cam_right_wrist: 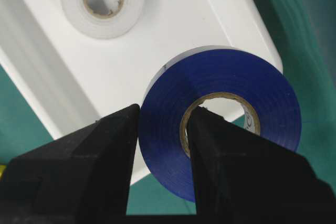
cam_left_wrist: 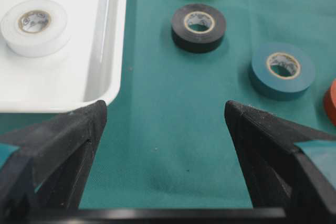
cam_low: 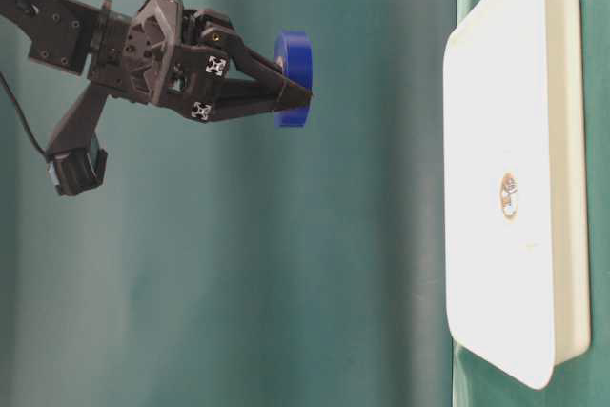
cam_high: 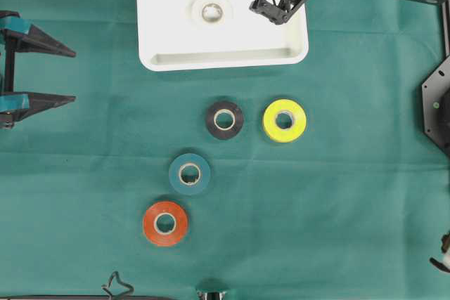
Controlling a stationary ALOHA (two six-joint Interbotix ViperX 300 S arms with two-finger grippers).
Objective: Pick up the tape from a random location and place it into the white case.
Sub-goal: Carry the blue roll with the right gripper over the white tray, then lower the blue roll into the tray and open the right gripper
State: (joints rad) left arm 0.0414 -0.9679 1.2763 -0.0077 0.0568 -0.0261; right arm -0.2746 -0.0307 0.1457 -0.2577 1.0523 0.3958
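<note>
Your right gripper (cam_right_wrist: 163,145) has its black jaws clamped on the wall of a dark blue roll of tape (cam_right_wrist: 220,124), one finger (cam_right_wrist: 102,150) outside the roll and the other through its cardboard core. In the table-level view that gripper (cam_low: 291,94) holds the blue roll (cam_low: 294,78) in the air, well apart from the surface of the shallow white rectangular plastic case with rounded corners and a raised rim (cam_low: 496,264). From the wrist camera the roll hangs over the case (cam_right_wrist: 210,14) near one of its corners. From overhead the right gripper (cam_high: 278,8) sits above the right part of the case (cam_high: 158,33), and the blue roll itself is hidden under the arm there.

Inside the case a white roll of tape (cam_high: 211,10) lies flat.

Your left gripper (cam_left_wrist: 165,129) stands with its jaws wide apart and nothing between them, over bare green cloth (cam_left_wrist: 168,145) just beside the near corner of the case (cam_left_wrist: 113,35). Overhead it appears at the left edge (cam_high: 49,72).

On the cloth (cam_high: 351,209) below the case lie four more rolls, all flat: a black one (cam_high: 224,119), a yellow one (cam_high: 284,120) just to its right, a teal one (cam_high: 189,173) and an orange one (cam_high: 165,223).
</note>
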